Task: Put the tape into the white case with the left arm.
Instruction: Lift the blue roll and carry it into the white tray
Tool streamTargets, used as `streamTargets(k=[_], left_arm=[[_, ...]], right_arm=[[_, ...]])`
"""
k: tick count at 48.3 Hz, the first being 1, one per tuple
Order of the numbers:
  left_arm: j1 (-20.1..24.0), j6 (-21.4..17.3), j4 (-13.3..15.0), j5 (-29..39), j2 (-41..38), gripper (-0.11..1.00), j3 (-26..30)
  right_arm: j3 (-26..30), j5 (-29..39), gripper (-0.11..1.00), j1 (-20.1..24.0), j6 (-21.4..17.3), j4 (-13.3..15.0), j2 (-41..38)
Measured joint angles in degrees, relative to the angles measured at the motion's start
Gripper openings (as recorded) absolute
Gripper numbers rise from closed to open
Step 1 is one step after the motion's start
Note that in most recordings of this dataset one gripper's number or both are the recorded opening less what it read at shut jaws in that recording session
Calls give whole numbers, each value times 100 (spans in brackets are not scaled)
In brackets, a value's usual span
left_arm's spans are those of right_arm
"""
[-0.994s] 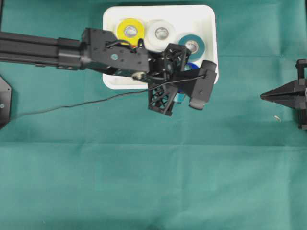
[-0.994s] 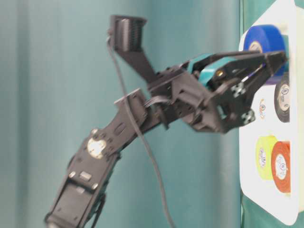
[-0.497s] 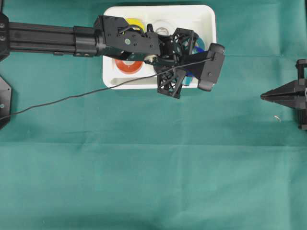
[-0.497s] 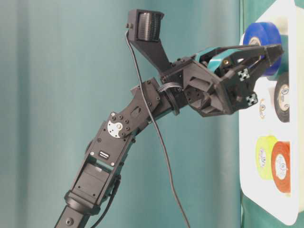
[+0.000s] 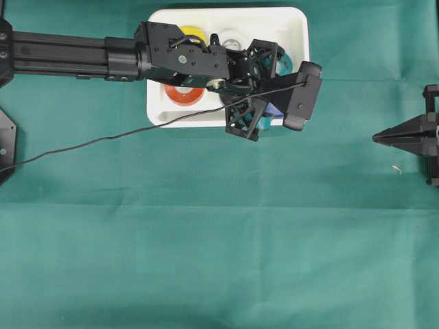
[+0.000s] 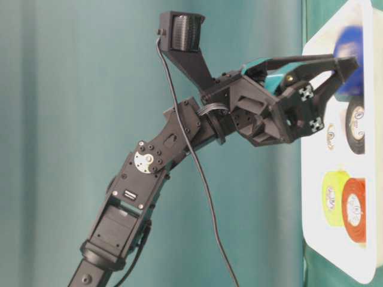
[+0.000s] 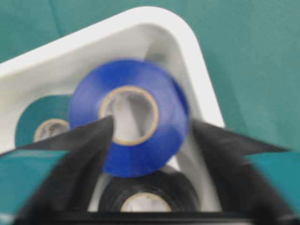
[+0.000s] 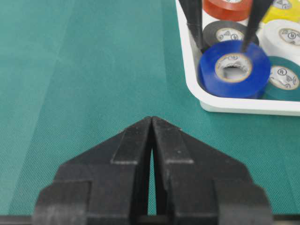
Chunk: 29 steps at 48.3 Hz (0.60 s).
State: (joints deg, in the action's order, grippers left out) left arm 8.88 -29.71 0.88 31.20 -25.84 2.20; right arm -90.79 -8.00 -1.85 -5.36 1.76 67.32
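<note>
You had the left gripper over the white case, jaws spread wide and off the blue tape. That roll sat in the case's near corner, blurred, probably not settled yet. Right move there: lift straight up, one fingertip was in the core, so no sideways drag. Case also held orange, yellow, white, teal, black rolls. Right gripper was closed, parked well apart

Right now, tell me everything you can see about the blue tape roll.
The blue tape roll is glossy blue with a tan cardboard core, motion-blurred. It sits in a corner of the white case, leaning on the black roll beside the teal one. The left gripper stands open around it, one finger across its core.
</note>
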Motion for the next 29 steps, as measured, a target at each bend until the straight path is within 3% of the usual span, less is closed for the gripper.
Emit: streamTargets(k=[20,29], left_arm=[[-9,26,0,0,97,78,-35],[-141,70,9,-18,589,78,-422]], right_arm=[[0,0,-9,0,0,0,-9],[0,0,-9,0,0,-9,-9]])
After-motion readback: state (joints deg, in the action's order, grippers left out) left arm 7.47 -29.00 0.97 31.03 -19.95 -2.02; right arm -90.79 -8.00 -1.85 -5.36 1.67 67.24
